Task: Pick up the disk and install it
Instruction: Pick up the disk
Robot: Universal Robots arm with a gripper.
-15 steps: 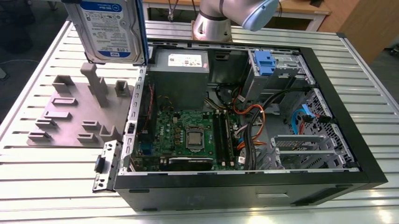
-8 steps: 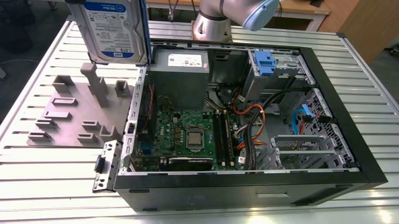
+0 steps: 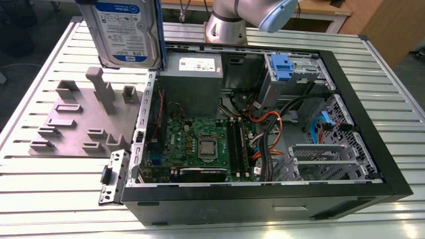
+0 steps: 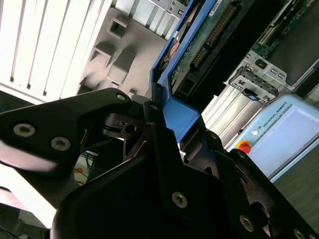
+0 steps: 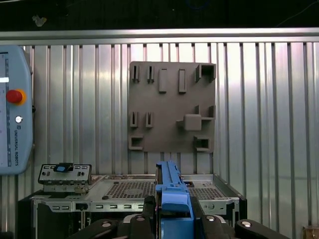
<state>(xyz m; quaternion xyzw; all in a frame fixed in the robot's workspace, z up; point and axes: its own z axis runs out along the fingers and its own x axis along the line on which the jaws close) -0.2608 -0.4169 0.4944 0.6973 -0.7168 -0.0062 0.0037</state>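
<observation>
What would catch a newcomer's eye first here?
The disk is held up in the air at the exterior view's top left, label facing the camera. In the first wrist view the gripper is clamped on its blue frame. Beneath lies the open case with its green board exposed, and a grey fixture plate sits beside it on the exterior view's left.

Open black computer case (image 3: 265,201) on slatted metal table (image 3: 53,184), with green motherboard (image 3: 199,144), grey power supply box (image 3: 192,82) and blue plastic clip (image 3: 282,67) inside it, grey fixture plate (image 3: 79,124) just beside it, small metal bracket (image 3: 113,177) by its corner, teach pendant (image 5: 15,109) near it.
</observation>
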